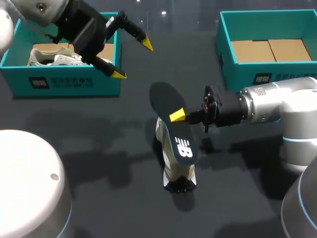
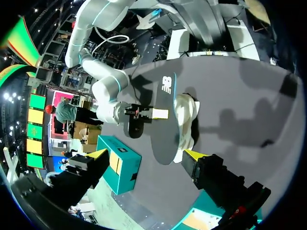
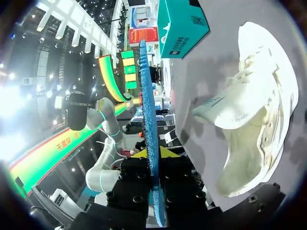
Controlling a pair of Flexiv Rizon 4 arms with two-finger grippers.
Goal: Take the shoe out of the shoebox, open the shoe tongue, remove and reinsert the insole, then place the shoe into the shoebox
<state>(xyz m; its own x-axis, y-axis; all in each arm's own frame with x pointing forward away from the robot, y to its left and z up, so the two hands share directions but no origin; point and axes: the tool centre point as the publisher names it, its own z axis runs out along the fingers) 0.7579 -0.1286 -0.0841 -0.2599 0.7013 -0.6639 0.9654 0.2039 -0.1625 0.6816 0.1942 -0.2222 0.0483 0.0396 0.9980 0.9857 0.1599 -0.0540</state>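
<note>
Head view. The right gripper [image 1: 178, 116], entering from the right edge, is clamped on the dark insole [image 1: 177, 133] at frame centre, fingers pinching it from both faces. The white shoe [image 1: 171, 166] stands on the table just below and beneath the insole, outside both boxes. The left gripper [image 1: 132, 59], fingers spread and empty, hangs at upper left beside the left shoebox [image 1: 64, 82], well apart from the shoe.

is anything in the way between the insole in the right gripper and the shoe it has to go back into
Nothing visible does. The right gripper holds the insole right over the white shoe, with no object between them. The left gripper is open, off over the left shoebox, away from both.
</note>
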